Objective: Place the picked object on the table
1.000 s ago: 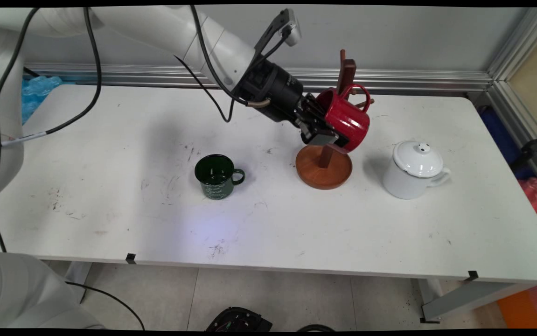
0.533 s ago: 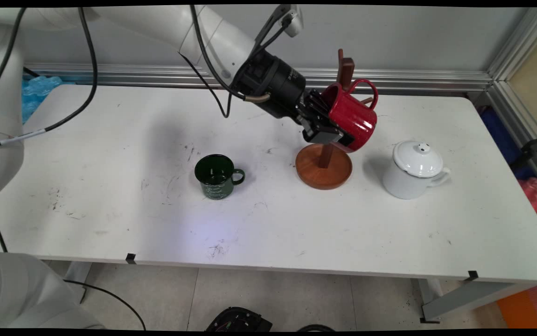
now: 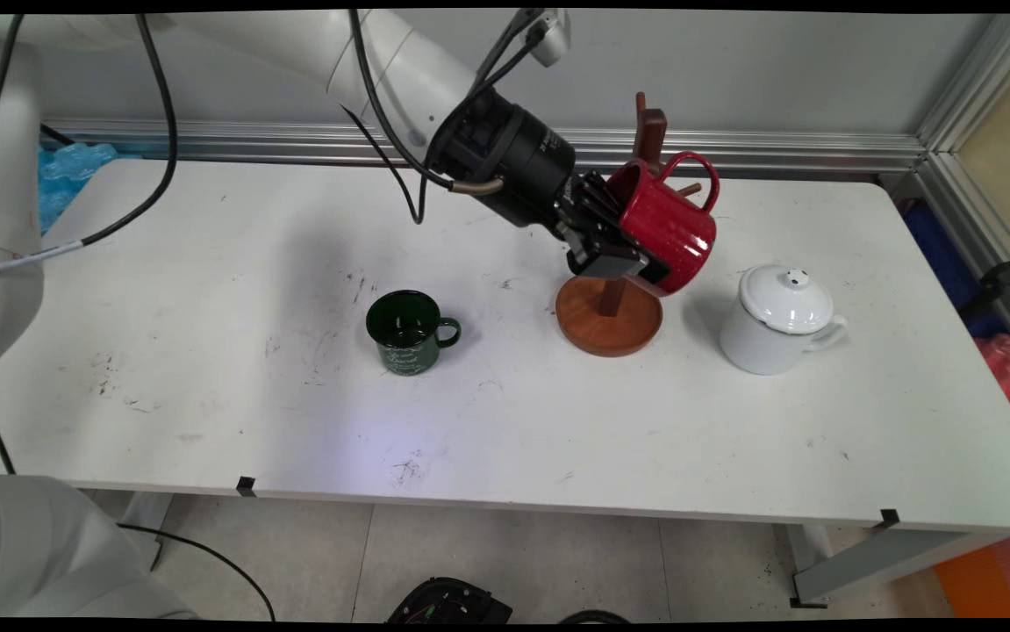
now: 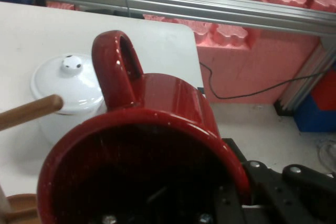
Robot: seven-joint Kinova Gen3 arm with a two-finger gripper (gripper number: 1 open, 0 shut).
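Observation:
My gripper (image 3: 632, 256) is shut on the rim of a red mug (image 3: 667, 230), which it holds tilted in the air just right of the wooden mug stand (image 3: 610, 307). The mug's handle (image 3: 698, 180) points up and sits beside the stand's upright post (image 3: 648, 132) and a peg. In the hand view the red mug (image 4: 157, 145) fills the frame, mouth toward the camera, handle (image 4: 116, 66) up, with a wooden peg (image 4: 29, 111) to its left.
A dark green mug (image 3: 408, 332) stands left of the stand's round base. A white lidded pot (image 3: 781, 318) stands to the right, also seen as the white pot (image 4: 65, 90) behind the peg. The table's right edge (image 3: 952, 290) is close by.
The gripper with the red mug has moved a little to the right and up, away from the stand's post. The mug's handle is still beside a peg.

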